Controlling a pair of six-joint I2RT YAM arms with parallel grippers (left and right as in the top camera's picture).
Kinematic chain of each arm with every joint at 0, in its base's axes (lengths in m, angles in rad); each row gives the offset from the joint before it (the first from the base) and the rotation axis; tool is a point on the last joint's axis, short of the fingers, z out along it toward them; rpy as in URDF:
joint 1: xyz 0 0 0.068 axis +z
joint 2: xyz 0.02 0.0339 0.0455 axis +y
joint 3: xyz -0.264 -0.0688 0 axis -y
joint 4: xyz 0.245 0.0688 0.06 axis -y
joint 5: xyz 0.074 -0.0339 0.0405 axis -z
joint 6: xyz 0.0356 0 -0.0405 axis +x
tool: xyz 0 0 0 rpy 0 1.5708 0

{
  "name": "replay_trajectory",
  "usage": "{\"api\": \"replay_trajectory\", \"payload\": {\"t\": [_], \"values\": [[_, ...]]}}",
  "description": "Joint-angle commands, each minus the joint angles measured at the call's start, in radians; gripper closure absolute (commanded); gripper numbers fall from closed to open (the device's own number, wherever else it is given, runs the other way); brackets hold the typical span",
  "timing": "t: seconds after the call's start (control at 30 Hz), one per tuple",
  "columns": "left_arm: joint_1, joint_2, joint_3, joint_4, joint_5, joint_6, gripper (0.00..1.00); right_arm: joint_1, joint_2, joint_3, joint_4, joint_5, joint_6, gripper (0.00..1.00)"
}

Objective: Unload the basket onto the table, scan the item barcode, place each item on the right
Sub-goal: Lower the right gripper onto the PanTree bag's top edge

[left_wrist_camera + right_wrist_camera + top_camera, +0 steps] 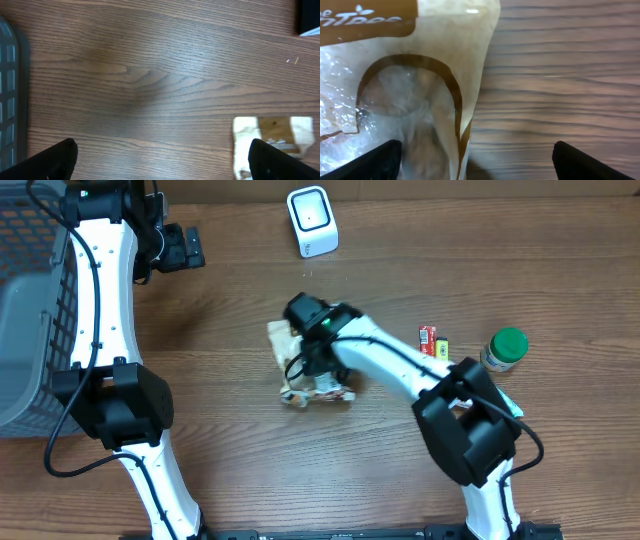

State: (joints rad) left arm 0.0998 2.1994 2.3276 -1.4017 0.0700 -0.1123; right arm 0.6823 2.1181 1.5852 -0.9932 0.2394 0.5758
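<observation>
The item is a cream and brown snack bag [283,348] lying flat mid-table, crumpled at its near end. My right gripper [480,165] hangs low over it, open, one fingertip [375,161] over the bag's clear window and the other over bare wood, so the jaws straddle the bag's [420,90] edge without closing on it. The white barcode scanner [312,221] stands at the table's far edge. Far back on the left my left gripper [190,248] is open and empty. In the left wrist view the bag [272,131] shows beside the right fingertip [280,162].
A grey mesh basket [30,310] fills the left edge, its wall [10,75] also in the left wrist view. A small red and yellow pack [432,340] and a green-lidded jar [505,350] stand to the right of the bag.
</observation>
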Motion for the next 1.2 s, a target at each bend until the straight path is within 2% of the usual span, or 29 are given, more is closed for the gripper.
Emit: {"api": "replay_trajectory", "payload": {"t": [0.0, 0.3, 0.33, 0.4, 0.43, 0.47, 0.5, 0.53, 0.77, 0.87, 1.03, 1.17], "values": [[0.000, -0.007, -0.003, 0.000, -0.007, 0.012, 0.00, -0.021, -0.066, -0.013, -0.014, -0.058, -0.013, 0.03], [-0.001, -0.006, -0.003, 0.000, -0.007, 0.012, 0.00, -0.037, -0.179, -0.013, -0.040, -0.054, -0.026, 0.02], [-0.001, -0.006, -0.003, 0.000, -0.007, 0.012, 0.00, -0.046, -0.175, -0.014, -0.053, -0.058, -0.026, 0.04], [-0.001, -0.006, -0.003, 0.000, -0.007, 0.012, 0.01, -0.066, -0.175, -0.015, -0.079, -0.057, -0.026, 0.27], [-0.001, -0.006, -0.003, 0.000, -0.007, 0.012, 0.00, -0.077, -0.175, -0.015, -0.089, -0.058, -0.025, 0.57], [-0.001, -0.006, -0.003, 0.000, -0.007, 0.012, 0.00, -0.089, -0.175, -0.015, -0.100, -0.058, -0.025, 0.80], [-0.001, -0.006, -0.003, 0.000, -0.007, 0.012, 0.00, -0.098, -0.175, -0.015, -0.109, -0.058, -0.026, 0.92], [-0.001, -0.006, -0.003, 0.000, -0.007, 0.012, 0.00, -0.108, -0.175, -0.017, -0.117, -0.058, -0.025, 0.96], [-0.001, -0.006, -0.003, 0.000, -0.007, 0.012, 0.00, -0.133, -0.175, -0.116, -0.127, -0.104, -0.022, 0.96], [-0.002, -0.006, -0.003, 0.000, -0.007, 0.012, 0.00, -0.124, -0.175, -0.206, -0.042, -0.150, -0.022, 0.96], [-0.002, -0.006, -0.003, 0.000, -0.007, 0.012, 0.00, -0.084, -0.175, -0.338, 0.169, -0.441, -0.022, 0.94], [-0.002, -0.006, -0.003, 0.000, -0.007, 0.012, 0.00, -0.031, -0.175, -0.355, 0.212, -0.713, -0.022, 0.96]]}}
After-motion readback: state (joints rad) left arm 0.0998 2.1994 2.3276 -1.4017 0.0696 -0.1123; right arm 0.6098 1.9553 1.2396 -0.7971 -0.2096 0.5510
